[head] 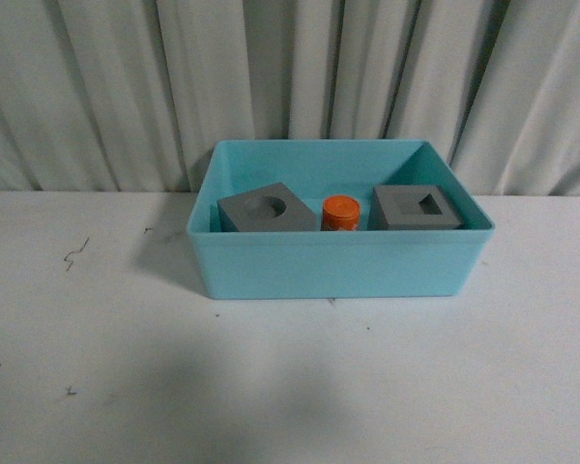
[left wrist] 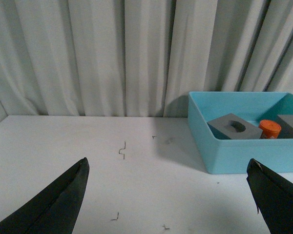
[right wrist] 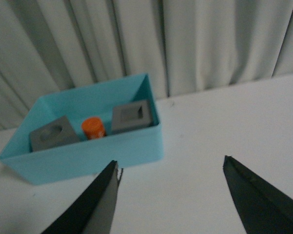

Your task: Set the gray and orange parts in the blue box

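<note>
While parts [head: 340,213] fill box [head: 338,266], pincers [right wrist: 171,195] apart

The blue box [head: 338,266] looks like smooth plastic with a faint sheen. Both gray cubes [head: 267,210] [head: 416,208] are matt, seemingly plastic too. The orange cylinder [head: 340,213] appears smooth, though it is too small to judge its finish. The table [head: 271,377] is matt white, lightly scuffed. The curtain [head: 290,77] is pale pleated cloth.

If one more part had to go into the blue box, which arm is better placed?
Right, probably. All three parts already lie inside the blue box. Both grippers have their jaws open and empty, but the box looks nearer and more central in the right wrist view than in the left one.
</note>
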